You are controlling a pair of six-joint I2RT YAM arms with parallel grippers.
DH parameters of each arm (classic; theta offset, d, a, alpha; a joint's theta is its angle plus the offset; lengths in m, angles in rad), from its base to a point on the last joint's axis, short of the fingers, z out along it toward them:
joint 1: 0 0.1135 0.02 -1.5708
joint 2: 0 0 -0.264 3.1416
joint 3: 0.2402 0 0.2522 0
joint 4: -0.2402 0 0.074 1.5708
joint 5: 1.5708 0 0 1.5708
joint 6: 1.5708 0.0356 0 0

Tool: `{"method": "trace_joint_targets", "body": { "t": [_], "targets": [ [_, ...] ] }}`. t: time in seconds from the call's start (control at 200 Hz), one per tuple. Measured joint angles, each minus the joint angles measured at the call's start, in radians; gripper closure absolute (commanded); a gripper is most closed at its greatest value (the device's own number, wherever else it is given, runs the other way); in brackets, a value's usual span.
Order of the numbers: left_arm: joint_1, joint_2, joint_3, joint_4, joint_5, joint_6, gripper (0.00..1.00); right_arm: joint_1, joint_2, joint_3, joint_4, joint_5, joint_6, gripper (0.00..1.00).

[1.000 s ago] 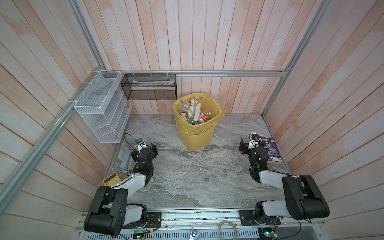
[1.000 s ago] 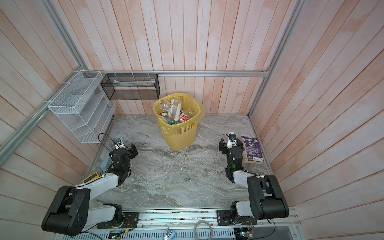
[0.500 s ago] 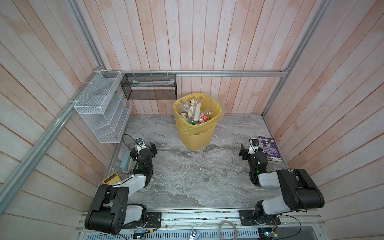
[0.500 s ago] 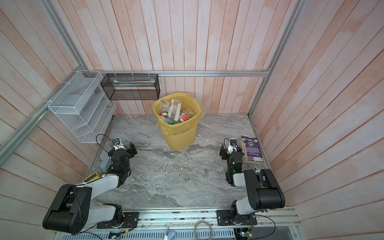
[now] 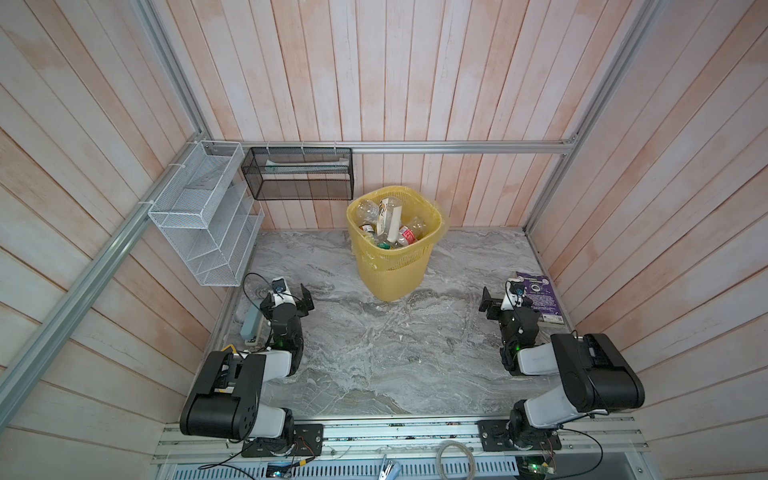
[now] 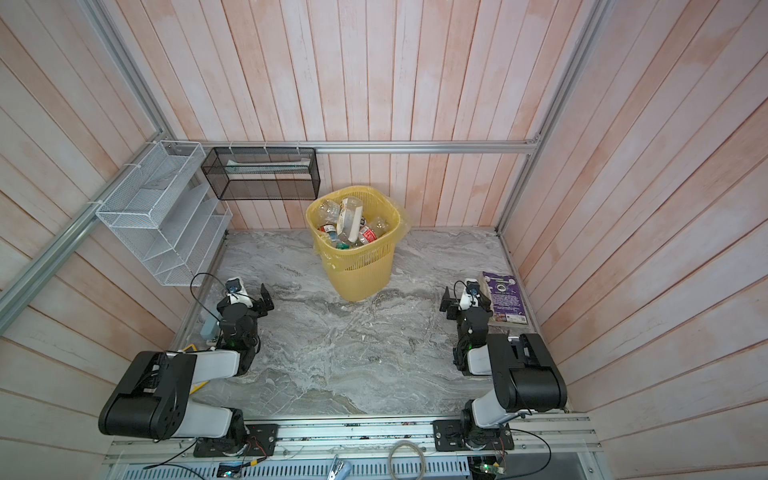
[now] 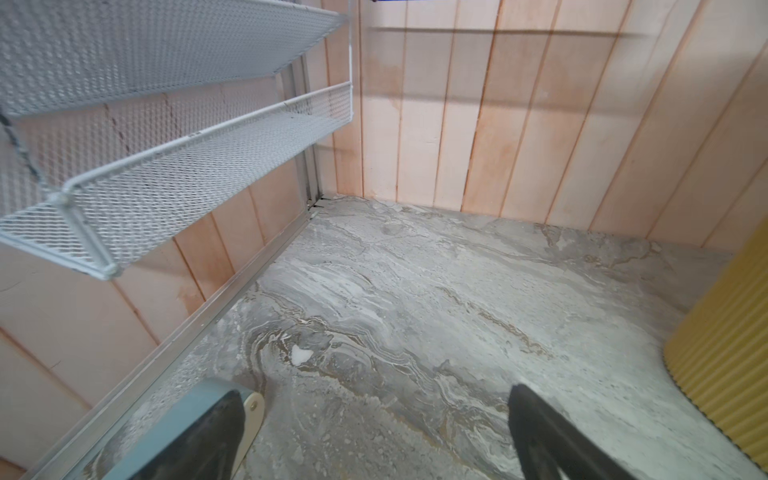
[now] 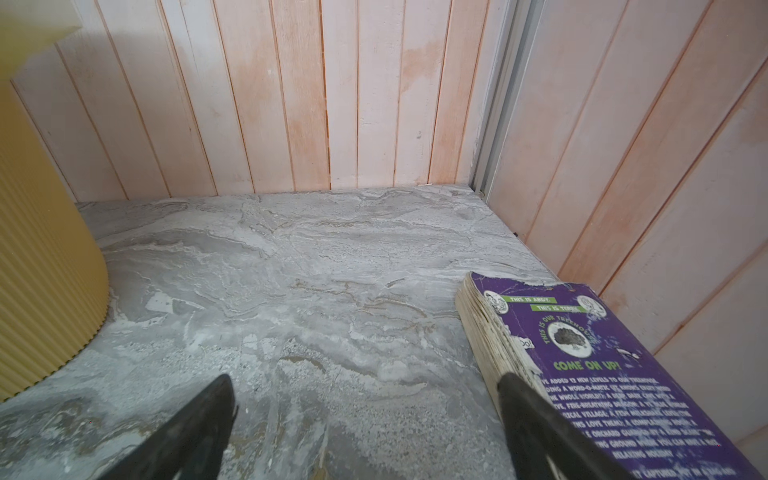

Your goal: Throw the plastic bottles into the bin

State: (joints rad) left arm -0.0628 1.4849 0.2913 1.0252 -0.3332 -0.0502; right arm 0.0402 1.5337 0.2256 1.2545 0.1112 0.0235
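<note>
My left jaws and right jaws both stand wide apart and empty, low over the table [image 5: 374,332]. The plastic bottles [image 5: 405,235] lie piled in the yellow bin [image 5: 395,274], with the lower ones hidden. The purple book [image 8: 602,374] is cut off by the frame edge.

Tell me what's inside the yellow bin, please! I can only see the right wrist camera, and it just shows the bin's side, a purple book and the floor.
Observer: The bin has a pile of plastic bottles inside, mostly clear, plus a white carton.
Operator: Are any bottles lying on the floor?
Observer: I see none in both top views; the marble floor between the arms shows no bottles.
Operator: What's the other arm doing?
Observer: The left gripper is open and holds nothing, low over the floor near the white mesh rack.
</note>
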Motion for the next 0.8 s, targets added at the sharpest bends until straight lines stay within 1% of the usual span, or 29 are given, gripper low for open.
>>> {"method": "trace_joint_targets", "body": {
  "t": [0.055, 0.14, 0.35, 0.8],
  "targets": [
    [0.023, 0.051, -0.011, 0.044, 0.046, 0.002, 0.00, 0.000, 0.000, 0.000, 0.003, -0.001, 0.000, 0.00],
    [0.056, 0.064, -0.015, 0.047, 0.115, 0.002, 0.00, 0.000, 0.000, 0.000, 0.003, -0.002, 0.000, 0.00],
    [0.071, 0.061, -0.014, 0.075, 0.195, 0.002, 0.00, 0.000, 0.000, 0.000, 0.003, -0.002, 0.000, 0.00],
    [0.071, 0.061, -0.014, 0.075, 0.222, 0.002, 0.00, 0.000, 0.000, 0.000, 0.003, -0.002, 0.000, 0.00]
  ]
}}
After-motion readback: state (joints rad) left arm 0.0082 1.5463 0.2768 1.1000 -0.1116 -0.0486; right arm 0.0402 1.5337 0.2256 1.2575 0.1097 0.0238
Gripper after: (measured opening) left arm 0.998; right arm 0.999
